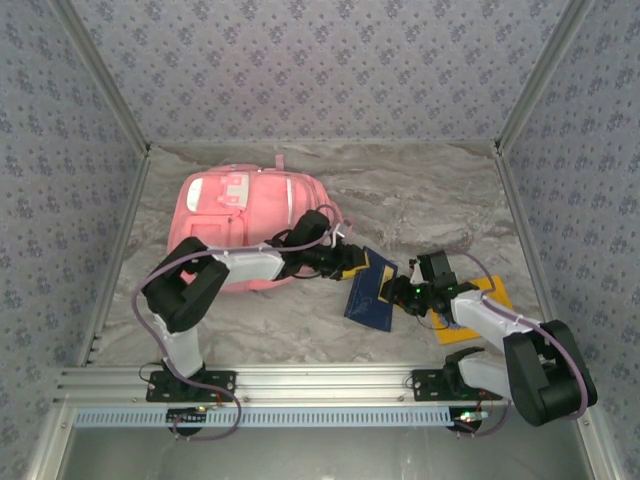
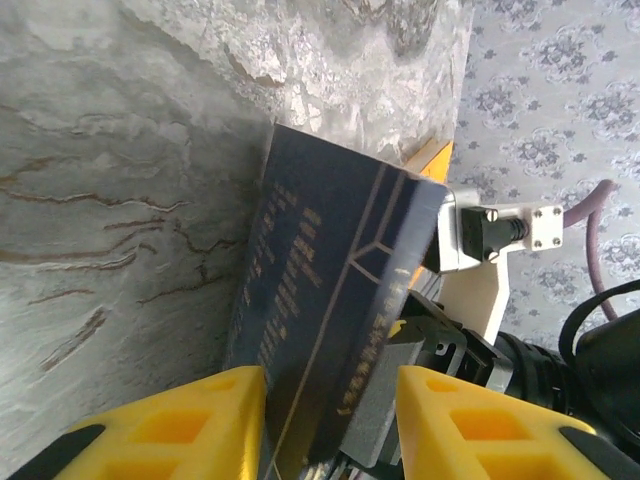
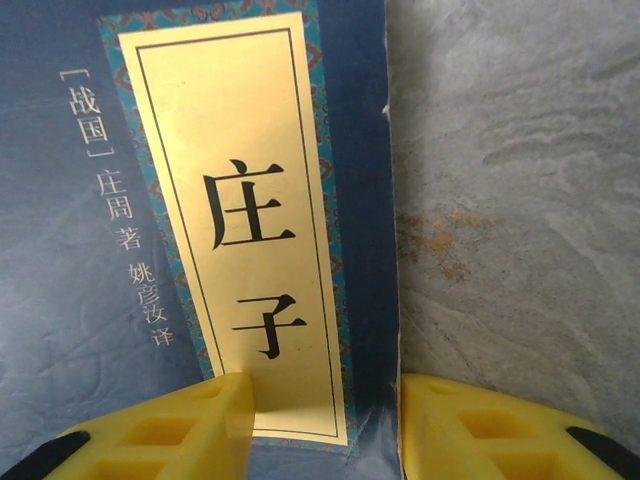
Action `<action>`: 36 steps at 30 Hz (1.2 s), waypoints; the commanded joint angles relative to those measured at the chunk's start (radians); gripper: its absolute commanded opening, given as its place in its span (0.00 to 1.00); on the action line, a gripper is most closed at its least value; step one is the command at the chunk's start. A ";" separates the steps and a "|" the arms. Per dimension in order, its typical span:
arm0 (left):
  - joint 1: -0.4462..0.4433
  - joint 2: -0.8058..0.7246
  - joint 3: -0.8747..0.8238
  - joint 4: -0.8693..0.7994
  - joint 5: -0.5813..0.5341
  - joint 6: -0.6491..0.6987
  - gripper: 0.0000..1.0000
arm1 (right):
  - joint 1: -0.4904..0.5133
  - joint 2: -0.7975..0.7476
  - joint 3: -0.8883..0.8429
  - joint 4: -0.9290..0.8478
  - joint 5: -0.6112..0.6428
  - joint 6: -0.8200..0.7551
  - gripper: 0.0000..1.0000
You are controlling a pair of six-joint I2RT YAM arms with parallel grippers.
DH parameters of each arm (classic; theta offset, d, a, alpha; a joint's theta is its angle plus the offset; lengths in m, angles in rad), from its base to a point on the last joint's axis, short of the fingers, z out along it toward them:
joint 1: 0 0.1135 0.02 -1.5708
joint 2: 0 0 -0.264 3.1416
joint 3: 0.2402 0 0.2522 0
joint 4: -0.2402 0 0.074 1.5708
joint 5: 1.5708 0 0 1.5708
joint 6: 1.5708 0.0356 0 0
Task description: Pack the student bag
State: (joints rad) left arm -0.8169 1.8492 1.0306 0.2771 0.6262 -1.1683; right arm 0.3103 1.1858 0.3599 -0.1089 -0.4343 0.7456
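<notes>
The pink student bag lies flat on the marble-patterned table, at the left rear and well clear of the arm bases. The left arm reaches across the bag's near right corner. The left gripper sits just past that corner, at the far end of a dark blue book. In the left wrist view its yellow fingers stand part-way apart with the end of the book running between them. The book's edge meets the inner face of one finger, and a gap separates it from the other, so the jaws are not clamped on it. From above, the book is tilted up on edge between the two grippers, just right of the bag and apart from it. Its cover carries a yellow label with black Chinese characters. The right gripper is at the book's right side. Its fingers are also part-way apart, one over the cover and one over bare table, with the book's long edge between them. I cannot tell whether they press on the book. A flat orange sheet lies on the table under the right arm.
</notes>
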 commanded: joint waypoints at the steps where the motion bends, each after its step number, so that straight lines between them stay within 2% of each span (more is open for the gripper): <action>1: -0.020 0.024 0.059 -0.081 0.058 0.075 0.40 | 0.024 0.044 0.014 0.097 -0.055 -0.038 0.43; 6: -0.028 0.052 0.126 -0.224 0.067 0.169 0.39 | 0.023 0.039 0.019 0.097 -0.064 -0.041 0.42; 8: -0.030 0.050 0.156 -0.307 0.039 0.215 0.29 | 0.025 0.027 0.025 0.081 -0.059 -0.045 0.42; 9: -0.029 0.043 0.167 -0.346 0.020 0.240 0.21 | 0.024 0.019 0.031 0.065 -0.056 -0.046 0.43; 12: -0.028 0.003 0.179 -0.383 -0.011 0.272 0.03 | 0.023 -0.029 0.049 0.013 -0.026 -0.048 0.46; 13: -0.027 -0.019 0.184 -0.395 -0.021 0.282 0.00 | 0.023 -0.057 0.063 -0.016 -0.008 -0.050 0.46; 17: -0.005 -0.144 0.200 -0.431 -0.103 0.302 0.00 | 0.039 -0.191 0.168 -0.210 0.118 -0.053 0.55; 19: 0.020 -0.243 0.171 -0.366 -0.149 0.263 0.00 | 0.047 -0.273 0.241 -0.307 0.189 -0.063 0.61; 23: 0.069 -0.409 0.108 -0.208 -0.244 0.164 0.00 | 0.059 -0.386 0.346 -0.324 0.210 -0.028 0.69; 28: 0.083 -0.563 0.046 -0.020 -0.415 0.088 0.00 | 0.079 -0.395 0.434 -0.175 0.132 0.111 0.81; 32: 0.083 -0.648 -0.020 0.100 -0.542 0.016 0.00 | 0.113 -0.368 0.396 0.143 0.066 0.303 0.88; 36: 0.081 -0.676 -0.038 0.142 -0.566 -0.021 0.00 | 0.171 -0.285 0.383 0.443 0.063 0.429 0.89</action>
State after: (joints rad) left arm -0.7292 1.2015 1.0035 0.2970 0.1307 -1.1320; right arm 0.4526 0.8673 0.7506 0.0578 -0.3412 1.0344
